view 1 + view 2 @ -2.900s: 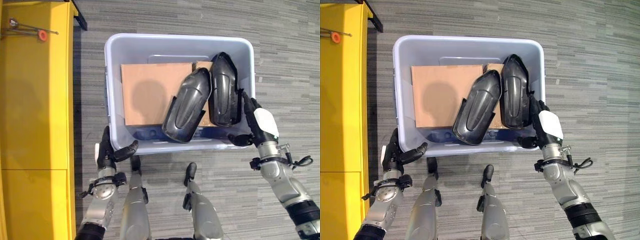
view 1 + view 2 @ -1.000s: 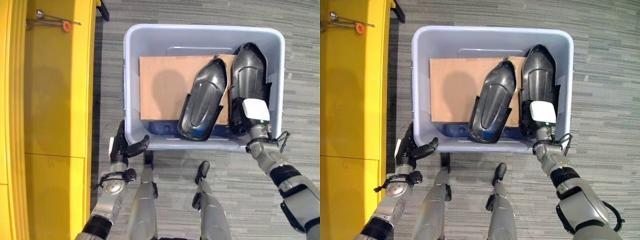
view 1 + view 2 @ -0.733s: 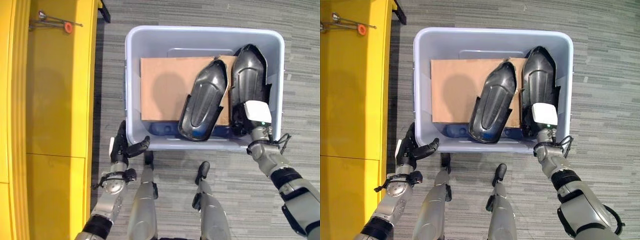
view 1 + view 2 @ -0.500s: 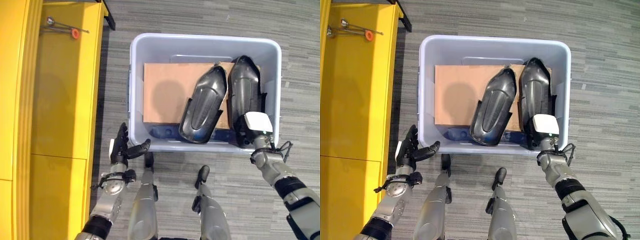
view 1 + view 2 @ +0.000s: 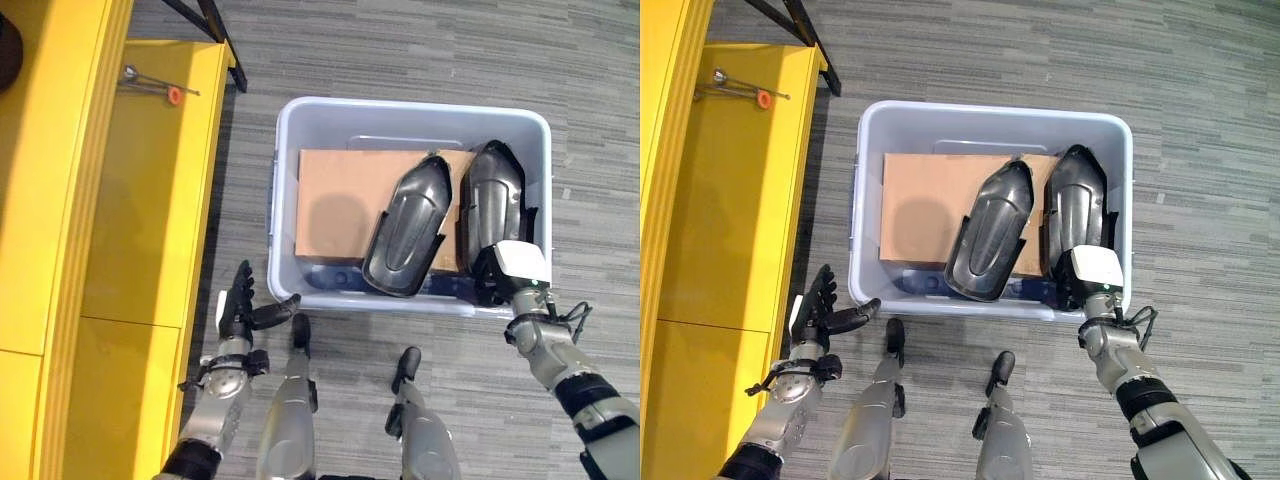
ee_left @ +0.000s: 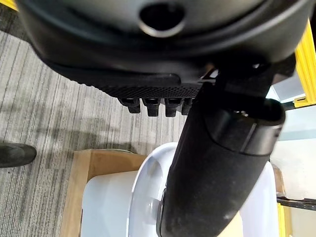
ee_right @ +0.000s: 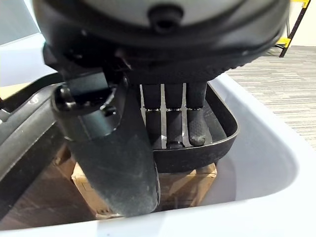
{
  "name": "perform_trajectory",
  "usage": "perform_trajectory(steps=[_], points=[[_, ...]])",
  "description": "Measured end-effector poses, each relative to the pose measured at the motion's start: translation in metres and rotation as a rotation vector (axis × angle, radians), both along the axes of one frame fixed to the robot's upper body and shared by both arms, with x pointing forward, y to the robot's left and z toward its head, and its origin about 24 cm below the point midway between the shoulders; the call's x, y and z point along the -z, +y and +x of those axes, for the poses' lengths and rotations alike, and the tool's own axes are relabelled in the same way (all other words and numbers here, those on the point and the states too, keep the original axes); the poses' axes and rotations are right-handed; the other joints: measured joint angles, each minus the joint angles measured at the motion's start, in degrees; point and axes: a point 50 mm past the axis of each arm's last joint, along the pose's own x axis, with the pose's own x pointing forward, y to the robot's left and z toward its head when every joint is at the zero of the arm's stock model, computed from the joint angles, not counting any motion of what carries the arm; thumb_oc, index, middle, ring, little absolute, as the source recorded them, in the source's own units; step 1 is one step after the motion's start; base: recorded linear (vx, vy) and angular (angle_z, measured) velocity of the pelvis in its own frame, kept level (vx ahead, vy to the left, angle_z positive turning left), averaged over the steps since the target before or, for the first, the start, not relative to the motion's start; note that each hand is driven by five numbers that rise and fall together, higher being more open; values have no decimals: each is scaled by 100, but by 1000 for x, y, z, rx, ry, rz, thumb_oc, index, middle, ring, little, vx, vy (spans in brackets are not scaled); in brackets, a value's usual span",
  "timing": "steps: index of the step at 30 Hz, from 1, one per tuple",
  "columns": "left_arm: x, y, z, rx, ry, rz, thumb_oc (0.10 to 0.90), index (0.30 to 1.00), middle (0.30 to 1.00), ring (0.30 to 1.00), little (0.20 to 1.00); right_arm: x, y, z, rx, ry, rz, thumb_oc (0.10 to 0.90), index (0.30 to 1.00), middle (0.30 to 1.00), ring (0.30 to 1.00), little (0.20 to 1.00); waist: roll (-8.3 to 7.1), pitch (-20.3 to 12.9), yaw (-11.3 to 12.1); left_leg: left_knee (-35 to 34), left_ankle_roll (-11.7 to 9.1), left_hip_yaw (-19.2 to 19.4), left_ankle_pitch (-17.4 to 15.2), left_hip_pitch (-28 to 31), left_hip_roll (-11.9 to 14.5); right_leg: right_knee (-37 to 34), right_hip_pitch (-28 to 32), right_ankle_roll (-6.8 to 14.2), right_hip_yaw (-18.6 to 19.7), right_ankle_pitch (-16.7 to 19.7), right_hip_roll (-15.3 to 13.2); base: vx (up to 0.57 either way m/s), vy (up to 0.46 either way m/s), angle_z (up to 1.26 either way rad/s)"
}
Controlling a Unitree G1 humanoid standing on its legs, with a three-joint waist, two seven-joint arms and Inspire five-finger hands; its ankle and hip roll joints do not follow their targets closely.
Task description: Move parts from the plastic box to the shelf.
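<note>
the plastic box (image 5: 285,215) sits on the grey carpeted floor (image 5: 400,45), just beside the yellow shelf (image 5: 130,200) on the robot's left; closed cardboard boxes cover most of the box bottom; two black moulded parts lie on them in the right half of the box; the right-hand part (image 5: 492,212) lies with its long axis running from the near wall to the far wall, narrow rounded end pointing away from the robot, close along the right wall; the left-hand part (image 5: 410,238) lies alongside it, long axis tilted, far tip leaning toward the right-hand part and near end angled toward the box centre, its near end overhanging the cardboard edge; the left half of the cardboard is bare.

right hand (image 5: 1080,275) is inside the box at the near right corner, on the near end of the right-hand part; in the right wrist view its fingers (image 7: 168,123) reach over the part's raised rim, bent, with the thumb on the near side; a grip on the part appears formed.

left hand (image 5: 238,308) hangs outside the box, near its near left corner, fingers straight and spread, holding nothing; a thin metal tool with a red piece (image 5: 160,88) lies on the far shelf surface.
</note>
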Motion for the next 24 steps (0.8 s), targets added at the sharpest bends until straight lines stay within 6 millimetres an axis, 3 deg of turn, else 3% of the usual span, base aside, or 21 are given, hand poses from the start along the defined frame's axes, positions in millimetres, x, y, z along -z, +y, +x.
perform_trajectory(steps=[3, 9, 11, 20, 24], points=[[2, 1, -1, -4, 14, 2, 900, 1000, 1000, 1000, 1000, -5, 1, -4, -14, -26, 5, 400, 300, 300, 300, 300, -1, 0, -11, -1, 7, 23, -40, 174, -7, -1, 163, 13, 9, -21, -25, 0, 0, 0], [1, 5, -3, -10, 11, 35, 900, 1000, 1000, 1000, 1000, -34, 3, -8, -42, -163, 21, 400, 300, 300, 300, 300, -11, -3, -83, -1, 42, 39, -100, 287, -7, 0, 263, 8, 29, -31, -27, 0, 0, 0], [3, 7, -5, -19, 22, 35, 900, 1000, 1000, 1000, 1000, -53, 8, -8, -82, -243, 5, 400, 300, 300, 300, 300, -33, -11, -141, -1, 21, 59, -104, 397, -5, 0, 369, 9, 36, -37, -29, 40, 3, -3], [2, 10, -6, -25, 30, 71, 900, 1000, 1000, 1000, 1000, -82, 29, -13, -200, -368, 22, 400, 300, 300, 300, 300, -55, -24, -153, -2, 41, 111, -184, 708, -4, 1, 643, 9, 77, -59, -36, 39, -6, -3], [7, 19, -13, -54, 53, 78, 900, 1000, 1000, 1000, 1000, -93, 41, -16, -267, -407, 30, 400, 300, 300, 300, 300, -143, -84, -149, -3, 30, 178, -250, 997, 6, -1, 857, 6, 183, -79, -45, 46, -32, -11]])
